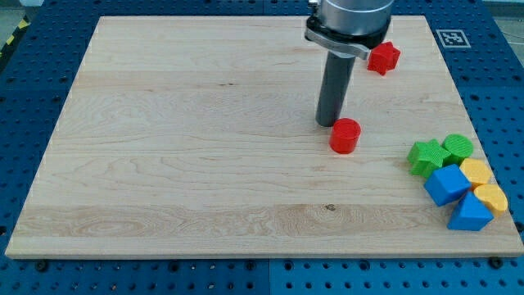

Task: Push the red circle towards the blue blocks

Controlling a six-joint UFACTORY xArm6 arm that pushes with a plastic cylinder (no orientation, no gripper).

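Camera view: single frame, so everything below comes from it.

No fingers on this arm, so nothing is open, narrow or holding anything. It ends in a straight dark rod, and my tip [328,124] sits on the wooden surface [188,156], slightly right of centre and in the upper half of the view.

Red circle [345,135] is a short red cylinder standing upright, just to the lower right of my tip. It looks to be touching the rod or a hair off; I cannot tell which from this angle.

Blue blocks are in a cluster at the view's lower right, near the board's right edge. The blue cube [446,183] is on the cluster's left side. The blue triangular block [470,215] is below and to its right, closest to the view's bottom. The red circle is well apart from both, up and to the left of them.

Rest of the cluster, packed tight:
- green star-shaped block [424,156] at upper left
- green round ridged block [458,147] just right of it
- yellow block [476,171] under the green round one
- second yellow block [492,197] at far right, just above the blue triangular block

Red star-shaped block [383,57] sits alone near the view's top, beside the arm's metal collar [348,33].
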